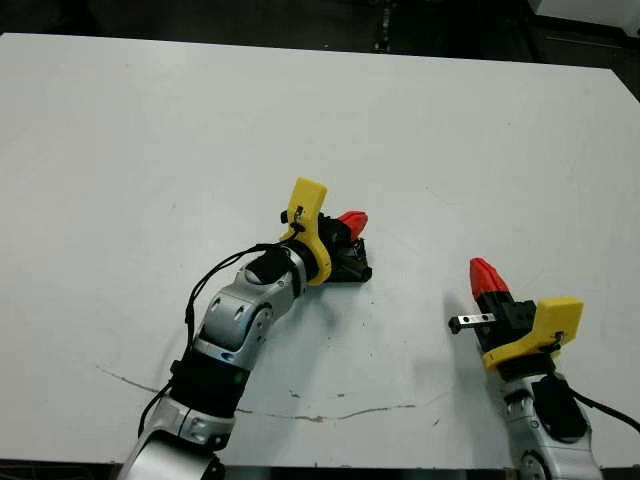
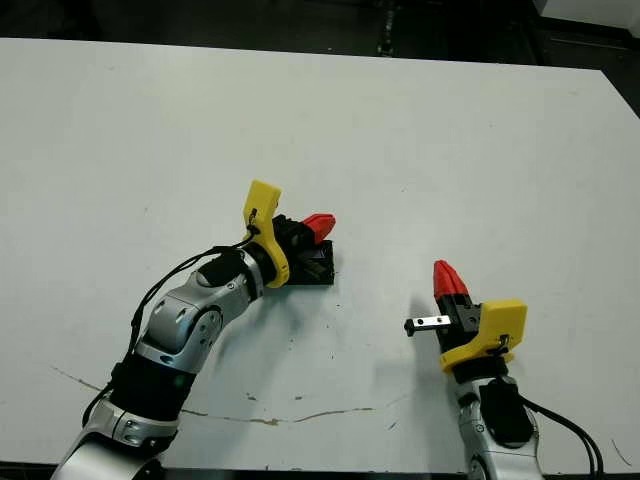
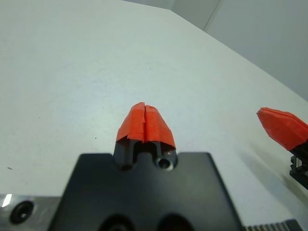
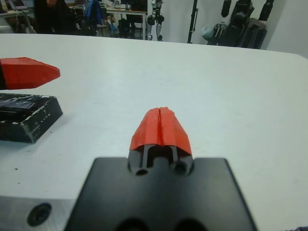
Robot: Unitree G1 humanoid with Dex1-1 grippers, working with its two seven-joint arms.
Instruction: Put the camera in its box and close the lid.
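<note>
A long crack-like mark (image 1: 300, 412) runs along the near edge of the white table (image 1: 150, 150). Beyond the table's far edge, dark equipment stands (image 4: 240, 21) line a cluttered room.

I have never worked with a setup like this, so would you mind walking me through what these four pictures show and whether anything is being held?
The two upper pictures come from a stereo camera on a humanoid robot's head, looking down at a white table. The other two come from cameras on its wrists, looking along each gripper's fingers.

The left gripper and right gripper each have two red-tipped fingers, pressed together, and neither holds anything.

A scuffed black box lies flat on the table, with the left gripper's tips above it; whether they touch is unclear. Whatever is in the box is hidden. Beyond the table, the right wrist view shows a room with equipment.
</note>
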